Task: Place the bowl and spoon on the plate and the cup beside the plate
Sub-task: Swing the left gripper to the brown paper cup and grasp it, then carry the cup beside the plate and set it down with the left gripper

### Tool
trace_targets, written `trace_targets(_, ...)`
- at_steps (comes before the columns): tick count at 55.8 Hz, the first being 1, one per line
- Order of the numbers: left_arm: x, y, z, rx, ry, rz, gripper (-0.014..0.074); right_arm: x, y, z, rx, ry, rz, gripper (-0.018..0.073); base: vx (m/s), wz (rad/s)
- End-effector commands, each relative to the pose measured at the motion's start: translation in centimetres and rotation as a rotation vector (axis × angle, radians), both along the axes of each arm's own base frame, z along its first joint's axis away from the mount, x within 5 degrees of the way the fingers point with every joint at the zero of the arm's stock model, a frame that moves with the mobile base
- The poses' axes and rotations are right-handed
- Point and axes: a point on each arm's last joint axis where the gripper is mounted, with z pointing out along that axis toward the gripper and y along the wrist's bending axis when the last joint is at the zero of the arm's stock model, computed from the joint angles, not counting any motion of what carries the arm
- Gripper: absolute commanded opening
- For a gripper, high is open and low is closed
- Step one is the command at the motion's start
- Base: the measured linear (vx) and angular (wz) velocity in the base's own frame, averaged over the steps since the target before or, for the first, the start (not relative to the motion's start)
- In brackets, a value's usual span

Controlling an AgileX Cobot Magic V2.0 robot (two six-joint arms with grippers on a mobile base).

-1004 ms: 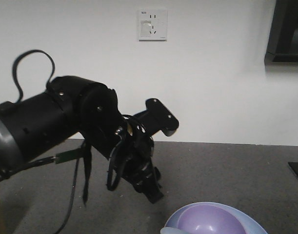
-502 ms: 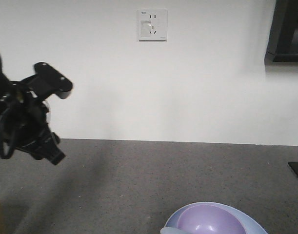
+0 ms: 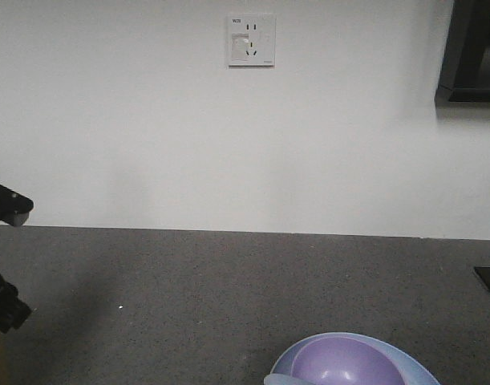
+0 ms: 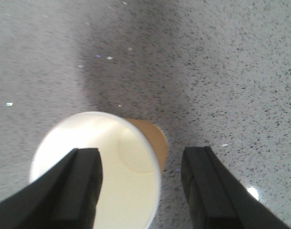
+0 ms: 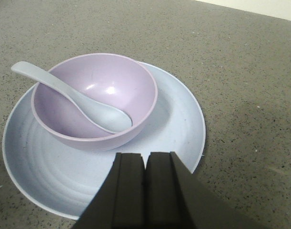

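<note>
Now L gripper [image 4: 140, 152] has swung from mid-view to far left of plate [image 5: 178, 119]; jaws spread over cup [image 4: 97, 181], standing well left of plate. Bowl [image 5: 102, 81] on plate, spoon [image 5: 74, 98] in bowl. R gripper [image 5: 145, 160] jaws pressed together, empty. Cup's move prob. remains.

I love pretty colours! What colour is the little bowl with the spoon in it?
The bowl is plain lavender purple. It shows best in the right wrist view.

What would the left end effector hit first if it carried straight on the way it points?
Most likely the cup: the open left end effector points down at it, though the cup sits off-centre below it. Depth is unclear.
</note>
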Motion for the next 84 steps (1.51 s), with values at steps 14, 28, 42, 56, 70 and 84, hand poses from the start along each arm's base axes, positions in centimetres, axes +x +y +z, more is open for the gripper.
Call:
trace_targets(14, -0.4, 0.0, -2.4, -0.025, -0.047, 0.016, 0.0445, 0.4, -0.2, 1.3, 0.011, -0.080, -0.027, -0.0008, 0.00, 0.00)
trace_targets(28, -0.1, 0.0, -2.5, -0.024, -0.041, 0.015, -0.0001, 0.4, -0.2, 1.4, 0.015, -0.083, -0.029, -0.0008, 0.00, 0.00)
trace_targets(42, -0.4, -2.2, 2.1, -0.046, -0.118, -0.059, -0.0005, 0.4, -0.2, 1.4, 0.015, -0.081, -0.029, -0.0008, 0.00, 0.00)
trace_targets(56, -1.9, -10.1, 6.1, -0.080, -0.219, -0.343, -0.0003, 0.4, -0.1, 1.4, 0.021, -0.081, -0.030, -0.0008, 0.00, 0.00)
trace_targets(70, -2.1, -17.5, 4.7, -0.104, -0.185, -0.503, -0.0003, 0.4, -0.1, 1.4, 0.021, -0.081, -0.030, -0.0008, 0.00, 0.00)
trace_targets(84, -2.4, -22.3, 1.1, -0.070, -0.106, -0.609, -0.0003, 0.4, -0.1, 1.3, 0.021, -0.074, -0.026, -0.0008, 0.00, 0.00)
